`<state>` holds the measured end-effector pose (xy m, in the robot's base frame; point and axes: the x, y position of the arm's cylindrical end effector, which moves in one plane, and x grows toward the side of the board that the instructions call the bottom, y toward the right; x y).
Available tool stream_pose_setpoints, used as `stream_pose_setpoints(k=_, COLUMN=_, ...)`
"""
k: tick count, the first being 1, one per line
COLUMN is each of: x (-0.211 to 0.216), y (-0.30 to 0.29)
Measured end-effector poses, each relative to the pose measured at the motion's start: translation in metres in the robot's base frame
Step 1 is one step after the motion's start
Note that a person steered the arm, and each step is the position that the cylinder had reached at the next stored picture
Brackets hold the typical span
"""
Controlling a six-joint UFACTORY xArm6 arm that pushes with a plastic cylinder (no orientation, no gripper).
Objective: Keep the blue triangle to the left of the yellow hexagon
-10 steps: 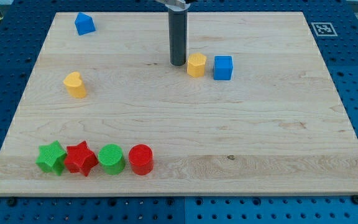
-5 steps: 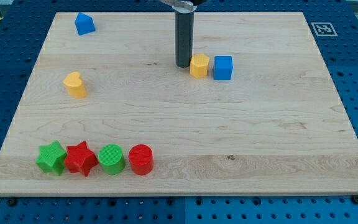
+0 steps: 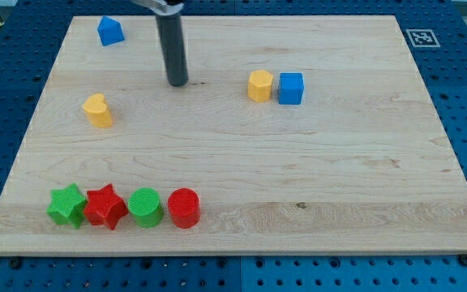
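The blue triangle point(image 3: 110, 31) sits near the board's top left corner. The yellow hexagon point(image 3: 259, 84) sits right of centre in the upper half, touching or nearly touching a blue cube point(image 3: 291, 88) on its right. The dark rod comes down from the view's top; my tip point(image 3: 177, 83) rests on the board between the two, about a hundred pixels left of the hexagon and below and right of the triangle. It touches no block.
A yellow heart point(image 3: 98, 110) lies at mid left. A row along the bottom left holds a green star point(image 3: 67, 204), a red star point(image 3: 105, 206), a green cylinder point(image 3: 145, 207) and a red cylinder point(image 3: 184, 208). A printed marker point(image 3: 422, 37) is at top right.
My tip first moved right against the yellow hexagon, nudging it slightly toward the blue cube, then moved well to the left, away from it. The other blocks have not moved.
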<state>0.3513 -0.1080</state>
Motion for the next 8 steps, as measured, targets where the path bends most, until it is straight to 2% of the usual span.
stream_pose_setpoints(k=4, x=-0.085, y=-0.196)
stream_pose_setpoints(k=6, x=-0.122, y=-0.181)
stream_pose_setpoints(k=8, x=-0.131, y=-0.135)
